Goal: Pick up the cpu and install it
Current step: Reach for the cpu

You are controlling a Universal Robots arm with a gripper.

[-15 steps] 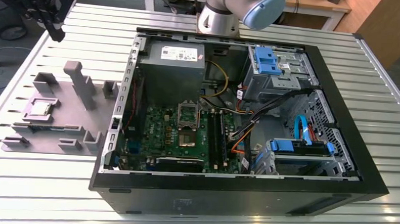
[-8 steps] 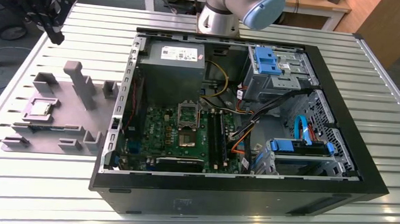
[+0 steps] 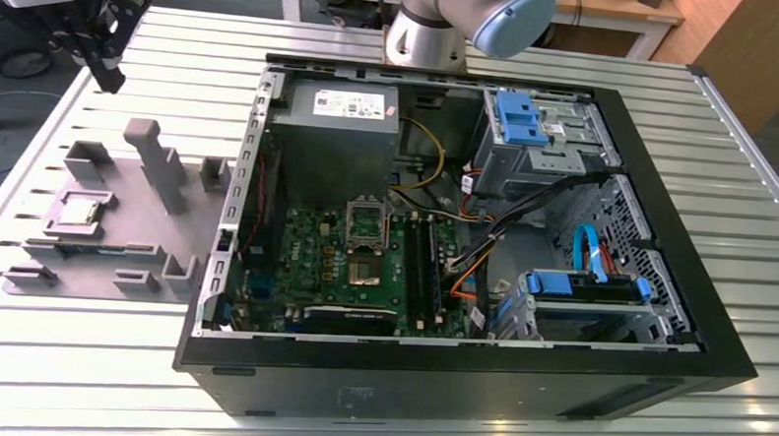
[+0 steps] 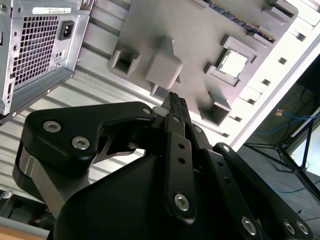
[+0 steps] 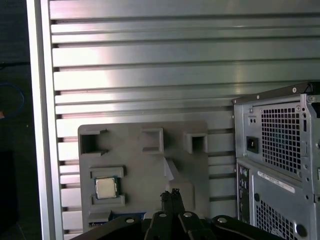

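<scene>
Slatted metal table [image 3: 94,363]; cpu [image 3: 85,210] sits in grey holder [image 3: 125,241] recess, nine o'clock from case [image 3: 488,380], exterior view. My fingers [image 4: 175,102] clenched, empty, apart from cpu. Risk: descending clenched, I scrape it.

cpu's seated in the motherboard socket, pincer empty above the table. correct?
Not quite. The cpu lies in the grey holder on the table, outside the case, as the first wrist view shows. The rest holds: the pincer is empty above the table.

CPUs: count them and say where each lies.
1. The cpu sits in a recess of the grey holder on the slatted table, outside the computer case; others may be hidden.
</scene>
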